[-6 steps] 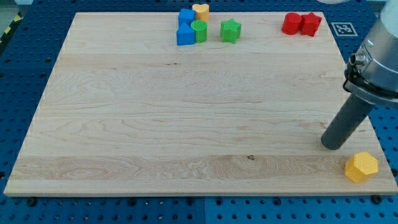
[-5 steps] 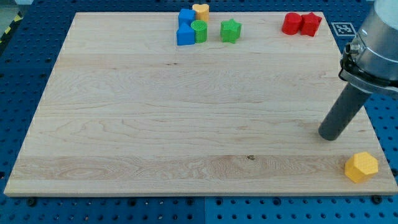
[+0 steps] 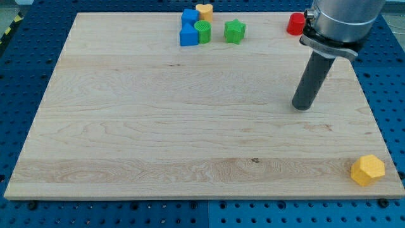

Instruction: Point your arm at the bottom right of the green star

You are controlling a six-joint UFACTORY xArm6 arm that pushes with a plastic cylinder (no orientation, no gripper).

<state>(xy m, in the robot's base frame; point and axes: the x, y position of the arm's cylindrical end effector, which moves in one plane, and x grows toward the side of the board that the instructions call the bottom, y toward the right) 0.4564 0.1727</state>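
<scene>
Fingerless, the arm ends in a bare rod that grips nothing; its tip [image 3: 302, 106] rests well below and right of the green star [image 3: 235, 30] near the board's top edge. Aiming well probably means sliding up-left and halting just off the star's lower-right point, clear of the red block [image 3: 295, 23] half hidden behind the arm.

Pale wooden board [image 3: 126, 126] on blue perforated table [image 3: 25, 76].

no readable text, labels, numbers, or signs anywhere
</scene>
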